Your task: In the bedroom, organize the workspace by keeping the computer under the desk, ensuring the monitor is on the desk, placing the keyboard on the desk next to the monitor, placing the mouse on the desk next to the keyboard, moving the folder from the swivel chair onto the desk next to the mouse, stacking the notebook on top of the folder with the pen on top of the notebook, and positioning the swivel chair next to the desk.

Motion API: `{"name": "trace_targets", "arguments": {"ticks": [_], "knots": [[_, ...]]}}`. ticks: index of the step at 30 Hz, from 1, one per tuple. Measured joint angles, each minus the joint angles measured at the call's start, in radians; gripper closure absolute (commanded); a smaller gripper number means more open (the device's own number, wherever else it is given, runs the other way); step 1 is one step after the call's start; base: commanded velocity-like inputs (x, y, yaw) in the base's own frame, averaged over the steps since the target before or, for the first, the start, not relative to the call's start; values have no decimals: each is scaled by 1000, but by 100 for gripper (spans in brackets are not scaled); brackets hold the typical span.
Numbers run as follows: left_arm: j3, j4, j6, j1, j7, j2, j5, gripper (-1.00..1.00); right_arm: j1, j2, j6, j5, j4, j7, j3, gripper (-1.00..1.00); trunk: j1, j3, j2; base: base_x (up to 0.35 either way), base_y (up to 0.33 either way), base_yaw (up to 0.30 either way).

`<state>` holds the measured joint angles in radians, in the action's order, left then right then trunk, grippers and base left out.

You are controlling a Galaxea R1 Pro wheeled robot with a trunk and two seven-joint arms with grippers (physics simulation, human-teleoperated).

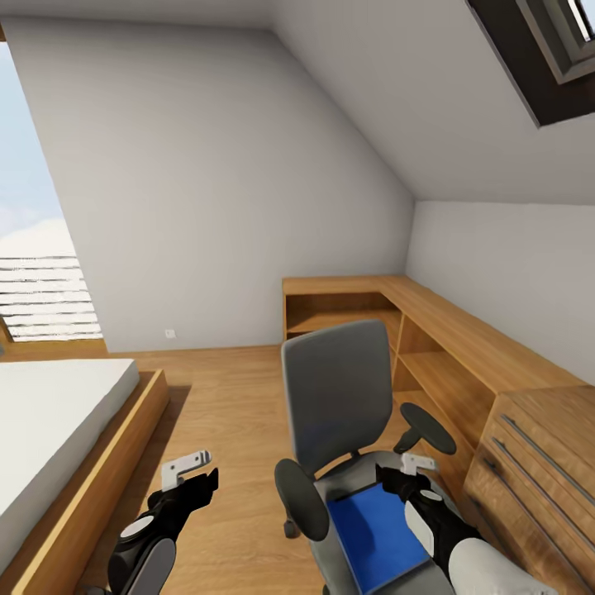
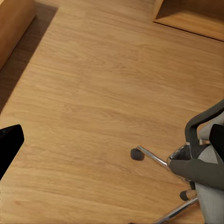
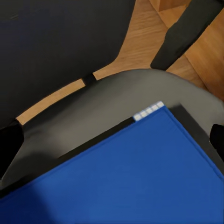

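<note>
The swivel chair (image 1: 335, 388) stands in mid-room, its grey back upright and its black armrests out to the sides. On its seat lies the bright blue folder (image 1: 376, 537). My right gripper (image 1: 417, 464) hovers open just above the folder's far right corner, near the seat's rear. In the right wrist view the folder (image 3: 130, 177) lies flat on the grey seat (image 3: 93, 107), with a dark fingertip (image 3: 9, 144) off to one side. My left gripper (image 1: 186, 469) hangs open over bare floor to the left of the chair. The left wrist view catches a castor (image 2: 136, 154) and an armrest (image 2: 200, 170).
A bed (image 1: 49, 430) on a low wooden frame lies at the left. Light-wood shelving (image 1: 430, 330) runs along the back and right walls, ending in a drawer chest (image 1: 537, 463) close to the chair's right side. Wooden floor (image 1: 223, 397) lies between bed and chair.
</note>
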<state>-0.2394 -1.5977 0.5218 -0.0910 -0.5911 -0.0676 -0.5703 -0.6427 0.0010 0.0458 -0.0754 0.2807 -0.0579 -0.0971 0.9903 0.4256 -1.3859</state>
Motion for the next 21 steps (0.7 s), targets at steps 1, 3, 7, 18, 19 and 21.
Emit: {"name": "trace_targets", "arguments": {"ticks": [1,3,7,18,19,21], "knots": [[2,0,0,0,-1,0,1,-100,-13,3,-70,-2,14,0,1,-100,4,3,-7,0,0,0],[4,0,0,0,-1,0,1,-100,-19,12,-149,-3,57,3,3,-100,11,9,-21,0,0,0],[5,1,-1,0,-1,-1,1,-100,-22,34,-208,-5,123,4,1,-100,27,22,-49,0,0,0],[30,0,0,0,-1,0,0,-100,-22,78,-238,-5,164,-2,-2,-100,69,57,-126,0,0,64],[30,0,0,0,-1,0,0,-100,-22,78,-238,-4,164,-2,-3,-100,73,60,-133,0,0,230],[30,0,0,0,-1,0,0,-100,-21,77,-238,-4,164,-3,-4,-100,81,67,-147,0,0,237]]}}
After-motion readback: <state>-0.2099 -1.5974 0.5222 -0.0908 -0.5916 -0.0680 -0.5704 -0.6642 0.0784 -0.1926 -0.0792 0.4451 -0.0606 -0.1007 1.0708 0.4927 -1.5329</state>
